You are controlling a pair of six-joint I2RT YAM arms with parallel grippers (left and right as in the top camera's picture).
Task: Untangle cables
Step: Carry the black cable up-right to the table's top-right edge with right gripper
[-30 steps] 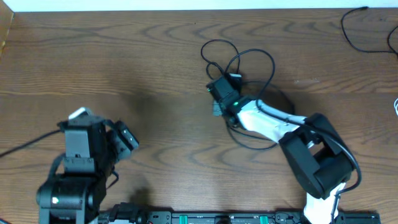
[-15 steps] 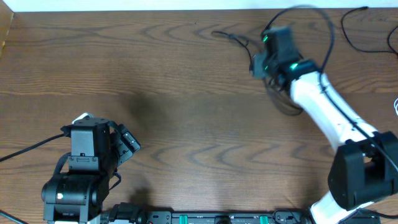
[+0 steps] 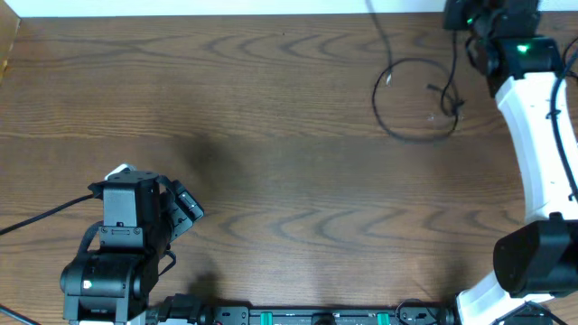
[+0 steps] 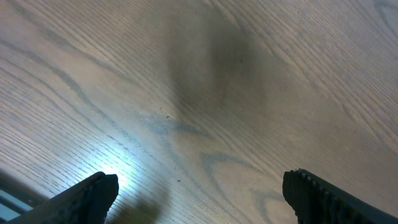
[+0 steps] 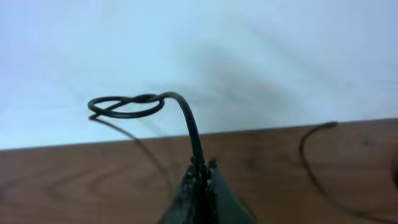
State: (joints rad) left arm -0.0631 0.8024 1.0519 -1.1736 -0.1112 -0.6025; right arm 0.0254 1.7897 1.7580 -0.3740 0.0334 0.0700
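— Black cable (image 5: 189, 127): where now?
— Clenched in your right gripper (image 5: 199, 179), swung from mid-table to the far edge. Its loop (image 3: 377, 95) trails just behind, likely pulling free. Left gripper (image 4: 199, 196) gapes, idle.

Brown wood-grain table (image 3: 271, 135); black cable (image 3: 376, 90) lying looped near far right edge.

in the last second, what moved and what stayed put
The right gripper, shut on the black cable, swept from mid-table to the far right corner, pulling the tangle out into a loose loop. The left gripper stayed parked and open at the near left of the table.
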